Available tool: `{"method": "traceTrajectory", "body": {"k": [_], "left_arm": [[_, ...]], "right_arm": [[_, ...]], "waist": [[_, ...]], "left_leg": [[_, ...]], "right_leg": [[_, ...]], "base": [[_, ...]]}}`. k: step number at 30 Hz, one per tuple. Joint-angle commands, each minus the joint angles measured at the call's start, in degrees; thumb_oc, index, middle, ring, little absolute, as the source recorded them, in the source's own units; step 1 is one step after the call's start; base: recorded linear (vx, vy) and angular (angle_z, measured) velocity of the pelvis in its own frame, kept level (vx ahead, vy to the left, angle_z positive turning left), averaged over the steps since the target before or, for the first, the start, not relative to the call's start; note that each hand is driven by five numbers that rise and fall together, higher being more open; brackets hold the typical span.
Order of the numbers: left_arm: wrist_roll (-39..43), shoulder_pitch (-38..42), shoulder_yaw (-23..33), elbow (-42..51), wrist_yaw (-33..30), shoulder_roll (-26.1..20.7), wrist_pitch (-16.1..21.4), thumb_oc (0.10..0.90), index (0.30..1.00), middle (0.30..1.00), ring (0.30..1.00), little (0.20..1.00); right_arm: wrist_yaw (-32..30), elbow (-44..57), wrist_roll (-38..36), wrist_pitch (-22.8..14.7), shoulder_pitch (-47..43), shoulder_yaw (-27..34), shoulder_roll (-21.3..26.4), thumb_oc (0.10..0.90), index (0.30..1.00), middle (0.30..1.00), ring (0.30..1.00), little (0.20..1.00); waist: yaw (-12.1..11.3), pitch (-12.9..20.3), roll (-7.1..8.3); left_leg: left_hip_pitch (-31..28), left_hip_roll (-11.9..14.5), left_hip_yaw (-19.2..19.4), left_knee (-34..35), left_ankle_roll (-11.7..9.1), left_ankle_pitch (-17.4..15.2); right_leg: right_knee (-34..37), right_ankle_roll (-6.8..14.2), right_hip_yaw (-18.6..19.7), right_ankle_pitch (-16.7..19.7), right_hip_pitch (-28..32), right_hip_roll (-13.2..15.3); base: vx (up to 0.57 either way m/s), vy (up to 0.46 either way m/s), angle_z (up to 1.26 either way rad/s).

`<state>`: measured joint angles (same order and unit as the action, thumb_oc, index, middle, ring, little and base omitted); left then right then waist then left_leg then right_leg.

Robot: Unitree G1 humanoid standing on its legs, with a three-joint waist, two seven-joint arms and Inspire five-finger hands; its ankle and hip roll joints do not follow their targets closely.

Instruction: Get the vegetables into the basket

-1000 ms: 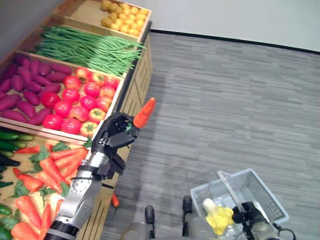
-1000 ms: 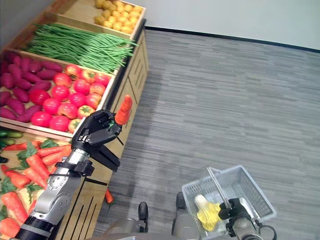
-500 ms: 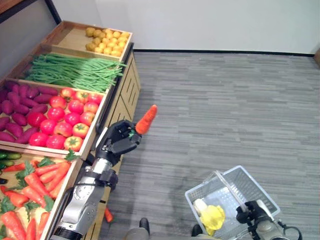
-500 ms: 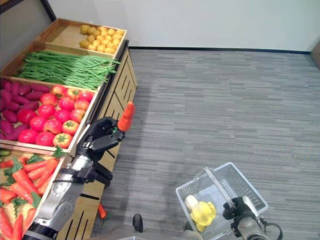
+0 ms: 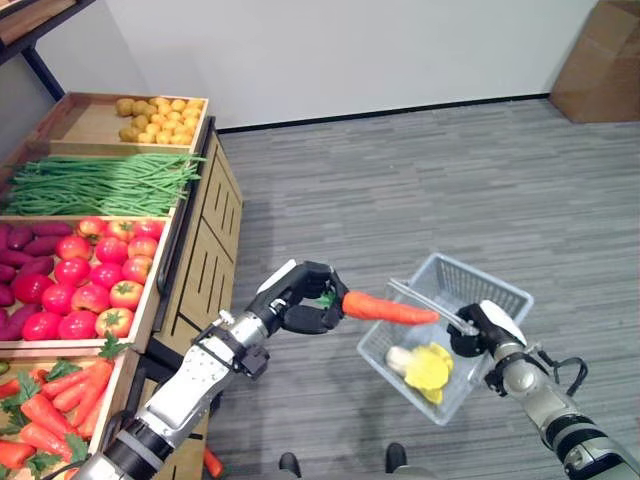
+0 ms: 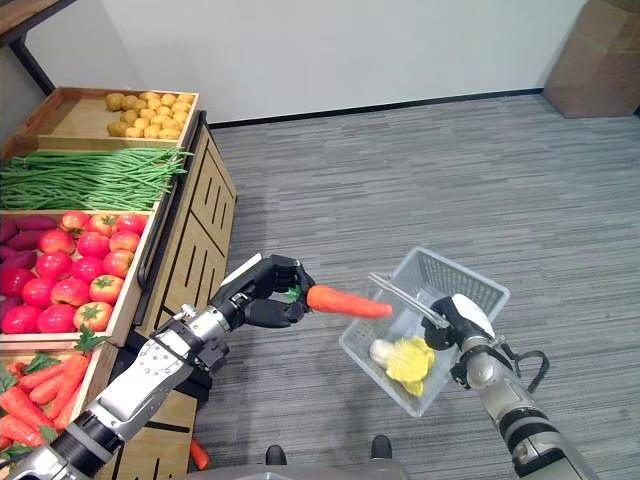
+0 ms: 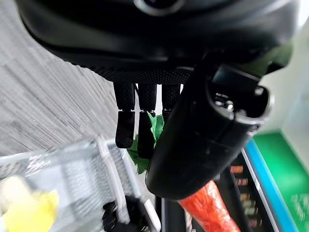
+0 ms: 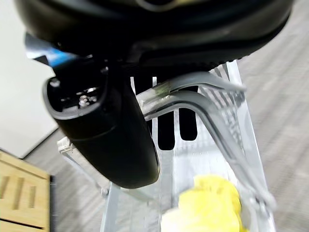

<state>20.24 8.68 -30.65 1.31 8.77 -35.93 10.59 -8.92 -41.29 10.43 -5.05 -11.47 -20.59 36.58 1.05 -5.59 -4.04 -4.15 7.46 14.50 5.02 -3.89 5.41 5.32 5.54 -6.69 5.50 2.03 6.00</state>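
1. One orange carrot with a green leafy top point(image 5: 388, 307) is held level in the air; its tip lies over the near rim of the clear grey plastic mesh basket point(image 5: 497, 290).
2. Left hand point(image 5: 300, 298) is clenched round the carrot's leafy end, fingers and thumb curled on it.
3. Right hand point(image 5: 483, 330) grips the basket's grey handle point(image 5: 432, 306), fingers wrapped round the bar; basket hangs tilted above the grey carpet floor point(image 5: 400, 190).
4. Inside the basket: a yellow-and-white vegetable point(image 5: 422, 366) against its lower wall.
5. Left of the basket stands a wooden produce stand point(image 5: 205, 250), with crates of red tomatoes point(image 5: 95, 275), green beans point(image 5: 95, 183), yellow potatoes point(image 5: 155, 115), loose carrots point(image 5: 50, 405).
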Motion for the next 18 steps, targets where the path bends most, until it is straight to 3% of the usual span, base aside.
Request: {"method": "traceTrajectory", "body": {"k": [1, 7, 18], "left_arm": [[-6.2, 8.9, -2.6, -2.2, -2.8, -0.5, 7.0, 0.4, 0.3, 0.3, 0.3, 0.3], [-21.8, 16.8, -10.1, -11.5, -7.4, 2.0, 7.4, 0.4, 0.3, 0.3, 0.3, 0.3], [-40.8, 19.9, -11.7, -23.0, -14.6, 5.9, 7.0, 0.4, 0.3, 0.3, 0.3, 0.3]], "right_arm": [[-3.2, 3.5, 0.2, -5.9, -12.5, -1.7, 2.4, 0.4, 0.3, 0.3, 0.3, 0.3], [-3.4, 2.3, 3.5, -5.6, -20.4, -8.1, 1.5, 0.4, 0.3, 0.3, 0.3, 0.3], [-3.2, 9.0, -1.5, -6.7, -22.8, -8.8, -4.8, 0.4, 0.3, 0.3, 0.3, 0.3]], "waist": [[-0.6, 5.0, 3.9], [-0.3, 6.0, 4.32], [0.0, 6.6, 4.55]], "left_leg": [[1.8, 1.5, -1.5, 0.0, -2.1, -0.7], [1.7, 0.9, -1.3, 0.0, -1.9, -1.4], [1.3, 0.2, -1.0, 0.0, -1.7, -2.1]], "right_leg": [[-0.3, 3.9, -2.2, -0.8, -0.8, 3.0], [-0.3, 4.6, -1.8, 0.0, -1.0, 3.9], [-0.3, 5.0, -1.8, 0.1, -0.8, 4.5]], "base": [[0.02, 0.017, -0.06], [0.0, 0.005, -0.02], [0.0, 0.0, 0.0]]}}
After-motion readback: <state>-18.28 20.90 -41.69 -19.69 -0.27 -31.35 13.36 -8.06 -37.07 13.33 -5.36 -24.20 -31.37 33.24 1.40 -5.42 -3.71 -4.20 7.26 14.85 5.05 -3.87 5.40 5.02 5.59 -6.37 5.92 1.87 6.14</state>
